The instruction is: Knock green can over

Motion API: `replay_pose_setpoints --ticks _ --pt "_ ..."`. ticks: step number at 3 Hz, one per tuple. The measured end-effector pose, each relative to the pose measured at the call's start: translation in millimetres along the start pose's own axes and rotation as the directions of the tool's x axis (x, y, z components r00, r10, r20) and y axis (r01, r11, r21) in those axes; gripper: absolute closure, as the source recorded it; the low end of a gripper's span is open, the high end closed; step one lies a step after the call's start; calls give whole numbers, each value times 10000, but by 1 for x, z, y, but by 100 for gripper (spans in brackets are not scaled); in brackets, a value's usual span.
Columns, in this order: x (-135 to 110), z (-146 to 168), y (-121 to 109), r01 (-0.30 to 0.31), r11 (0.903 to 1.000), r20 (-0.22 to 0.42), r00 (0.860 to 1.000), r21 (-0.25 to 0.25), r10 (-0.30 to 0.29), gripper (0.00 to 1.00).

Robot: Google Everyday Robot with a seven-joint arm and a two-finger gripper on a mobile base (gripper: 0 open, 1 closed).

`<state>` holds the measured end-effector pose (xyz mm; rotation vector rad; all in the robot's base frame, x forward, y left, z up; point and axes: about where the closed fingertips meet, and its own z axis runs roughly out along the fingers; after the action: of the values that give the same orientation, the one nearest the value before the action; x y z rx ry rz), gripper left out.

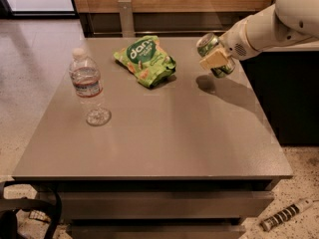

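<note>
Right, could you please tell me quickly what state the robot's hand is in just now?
Hand: closed on the green can, holding it tilted above the far right part of the table.

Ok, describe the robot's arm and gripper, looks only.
The arm is off-white and smooth, built of thick rounded shells, with a small patch of dark dots near the wrist. No cables or lettering show. The gripper, above the far right side of the table, has tan, blocky fingers set against the green can.
</note>
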<state>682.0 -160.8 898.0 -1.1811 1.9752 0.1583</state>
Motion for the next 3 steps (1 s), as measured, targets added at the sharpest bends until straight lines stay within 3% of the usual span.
replay_pose_setpoints --ticks 1,3 --pt "8 27 16 133 9964 -680 9975 -834 -190 100" --pt "21 54 36 256 9871 -1812 9819 -1578 -544 100"
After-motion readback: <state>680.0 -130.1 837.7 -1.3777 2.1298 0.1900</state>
